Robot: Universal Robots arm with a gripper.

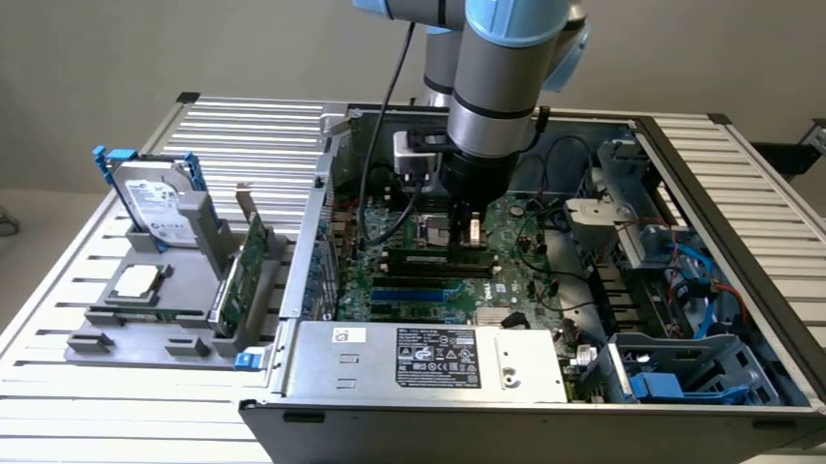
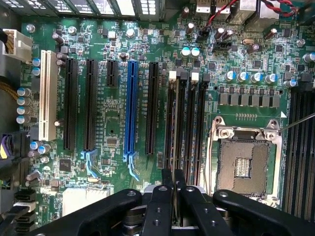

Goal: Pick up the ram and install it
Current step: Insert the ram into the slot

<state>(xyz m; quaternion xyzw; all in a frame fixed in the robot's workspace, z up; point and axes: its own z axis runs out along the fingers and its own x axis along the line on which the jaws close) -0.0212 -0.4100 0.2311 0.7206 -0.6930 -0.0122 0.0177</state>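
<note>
Logging a narrow grip: we see the gripper (image 2: 173,174) pinched on the ram (image 1: 474,230), held edge-on between its fingers (image 2: 162,201). Black memory slots (image 2: 187,118) lie just beyond the hand.

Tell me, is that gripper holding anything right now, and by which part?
Yes, a RAM stick, held edge-on between its fingers. The gripper sits low over the long black slots of the motherboard.

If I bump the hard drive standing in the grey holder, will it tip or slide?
The hard drive looks like a dense metal block, probably heavy for its size. It stands on edge, so a high push might rock it. The grey holder brackets its base, so sliding seems unlikely.
</note>
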